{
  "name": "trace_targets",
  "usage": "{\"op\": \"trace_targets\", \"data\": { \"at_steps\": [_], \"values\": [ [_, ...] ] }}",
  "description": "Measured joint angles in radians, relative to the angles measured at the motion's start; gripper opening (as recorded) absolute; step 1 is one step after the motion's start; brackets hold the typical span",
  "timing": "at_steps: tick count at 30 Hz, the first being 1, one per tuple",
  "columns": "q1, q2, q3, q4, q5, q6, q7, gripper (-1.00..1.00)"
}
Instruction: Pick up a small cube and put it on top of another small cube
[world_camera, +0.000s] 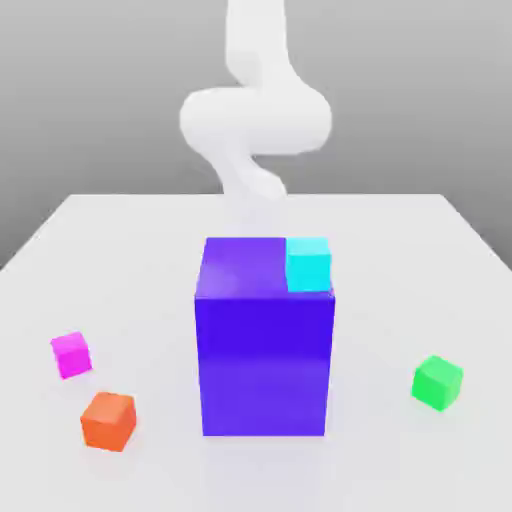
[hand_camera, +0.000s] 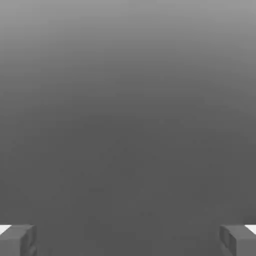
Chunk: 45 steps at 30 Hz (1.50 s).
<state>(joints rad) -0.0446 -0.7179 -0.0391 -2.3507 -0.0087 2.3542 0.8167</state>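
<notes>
Four small cubes show in the exterior view. A magenta cube (world_camera: 71, 354) and an orange cube (world_camera: 109, 420) lie on the table toward the exterior view's left, and a green cube (world_camera: 437, 382) lies toward its right. A cyan cube (world_camera: 308, 264) sits at the near right corner of the big purple block's top. In the hand view my gripper (hand_camera: 128, 241) is open, its two fingertips (hand_camera: 17, 240) set wide apart with nothing between them and only plain grey beyond.
A tall purple block (world_camera: 265, 360) stands in the middle of the white table (world_camera: 150, 240). My white arm (world_camera: 255, 120) rises behind that block. Open tabletop lies around the three loose cubes.
</notes>
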Motion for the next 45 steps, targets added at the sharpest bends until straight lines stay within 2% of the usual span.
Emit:
{"op": "trace_targets", "data": {
  "at_steps": [13,20,23,27,28,35,37,41,43,45],
  "values": [
    [-0.259,0.481,-0.251,-0.284,-0.007,0.315,0.067,0.00],
    [-0.402,0.742,-0.371,-0.431,0.076,0.479,0.040,0.00],
    [-0.467,0.855,-0.298,-0.430,0.201,0.557,-0.049,0.00],
    [-0.619,0.999,-0.115,-0.399,0.342,0.668,-0.156,0.00],
    [-0.647,1.022,-0.084,-0.394,0.354,0.686,-0.165,-1.00],
    [-0.651,1.022,-0.080,-0.394,0.351,0.687,-0.163,-1.00],
    [-0.604,0.968,-0.140,-0.407,0.297,0.645,-0.121,-1.00],
    [-0.548,0.826,-0.237,-0.440,0.124,0.540,0.008,-1.00],
    [-0.530,0.796,-0.234,-0.423,0.082,0.488,0.025,-1.00],
    [-0.471,0.794,-0.187,-0.395,0.077,0.449,-0.004,-1.00]
  ]
}}
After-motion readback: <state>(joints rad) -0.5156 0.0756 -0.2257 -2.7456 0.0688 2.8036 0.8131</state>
